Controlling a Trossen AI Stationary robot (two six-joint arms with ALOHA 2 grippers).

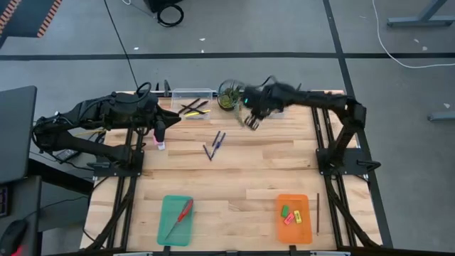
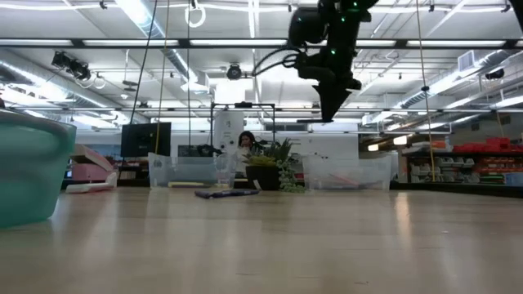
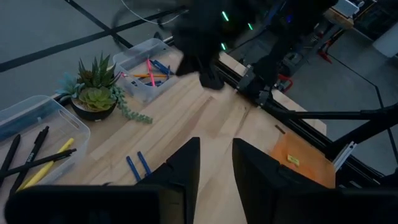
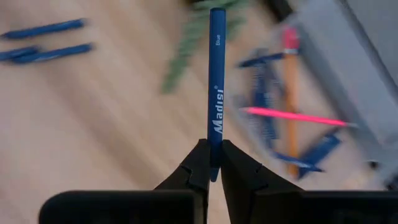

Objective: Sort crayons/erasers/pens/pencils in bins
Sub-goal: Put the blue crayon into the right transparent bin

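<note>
Surface (image 1: 234, 178) of pale wood planks; your right gripper (image 4: 211, 163) jaws pinch a slim blue pen (image 4: 216, 93); left gripper (image 3: 216, 163) jaws slightly parted, empty

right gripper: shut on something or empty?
Shut on a blue pen: the right gripper pinches its end, and the pen sticks straight out from the fingertips.

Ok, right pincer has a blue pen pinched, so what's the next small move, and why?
Probably carry it a little farther over the clear bin that holds other blue pens, then open. The right pincer is shut on the blue pen and hangs above the table beside the potted plant, with that bin just beyond it. The left pincer holds nothing.
</note>
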